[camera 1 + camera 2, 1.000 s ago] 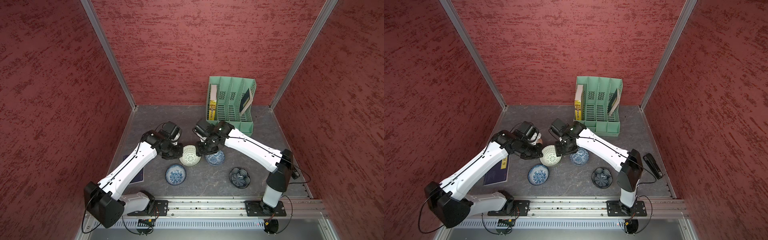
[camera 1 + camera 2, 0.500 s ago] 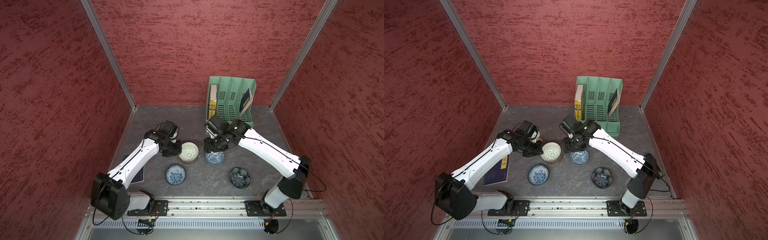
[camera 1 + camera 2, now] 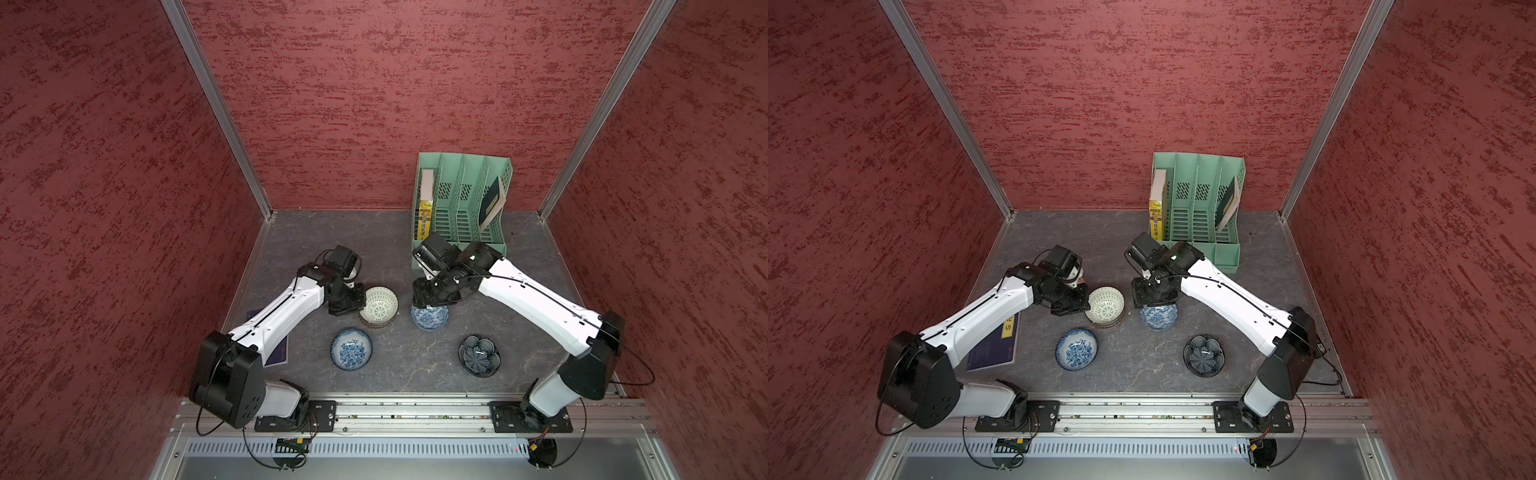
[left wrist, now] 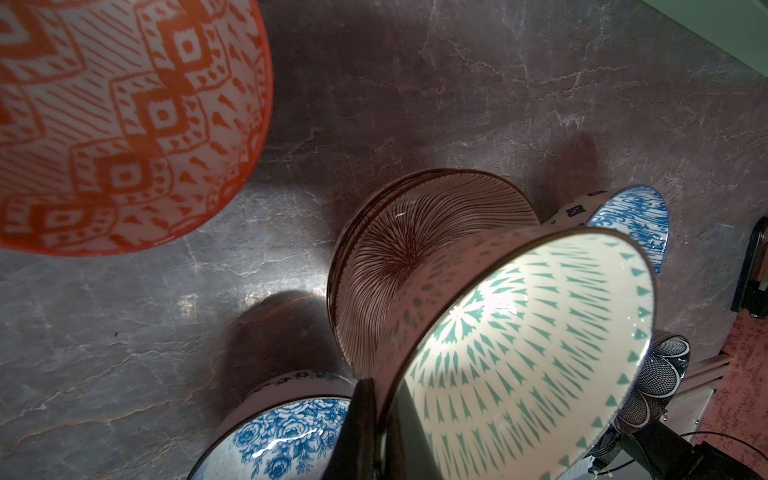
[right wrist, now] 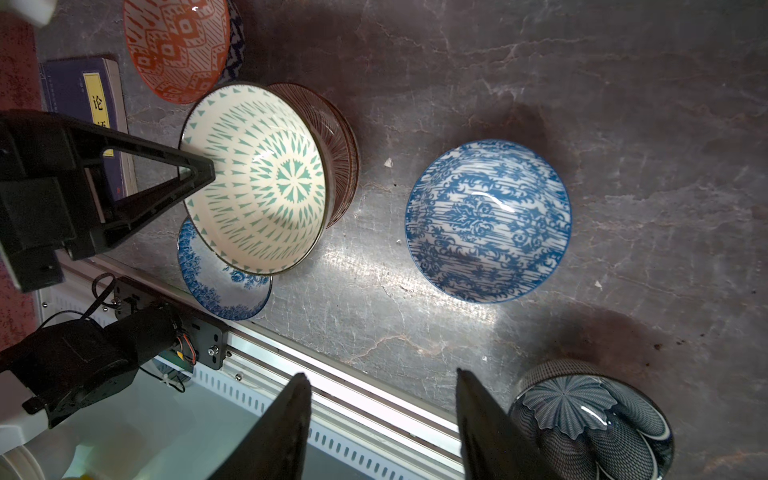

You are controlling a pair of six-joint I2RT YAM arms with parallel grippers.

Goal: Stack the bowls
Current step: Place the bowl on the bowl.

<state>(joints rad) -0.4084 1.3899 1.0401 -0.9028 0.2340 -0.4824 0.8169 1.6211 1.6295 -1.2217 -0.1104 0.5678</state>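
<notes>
My left gripper [image 4: 380,386] is shut on the rim of a cream bowl with teal marks [image 4: 519,353], which tilts over a brown-striped bowl [image 4: 395,249]. In both top views the cream bowl [image 3: 379,305] [image 3: 1106,303] covers the striped one. My right gripper [image 5: 382,374] is open and empty, hanging above a blue-white patterned bowl [image 5: 488,220] [image 3: 430,319]. An orange geometric bowl [image 5: 178,45] lies beyond the left wrist. A blue floral bowl [image 3: 351,349] and a dark flower-shaped bowl [image 3: 479,356] stand apart near the front.
A mint-green file rack [image 3: 461,199] with books stands at the back right, close behind my right wrist. A dark blue book [image 3: 994,345] lies under my left arm. The metal rail [image 3: 415,409] borders the front; red walls enclose the grey floor.
My right gripper has drawn away from the cream bowl to above the blue-white bowl. The left gripper has lowered the cream bowl towards the striped bowl.
</notes>
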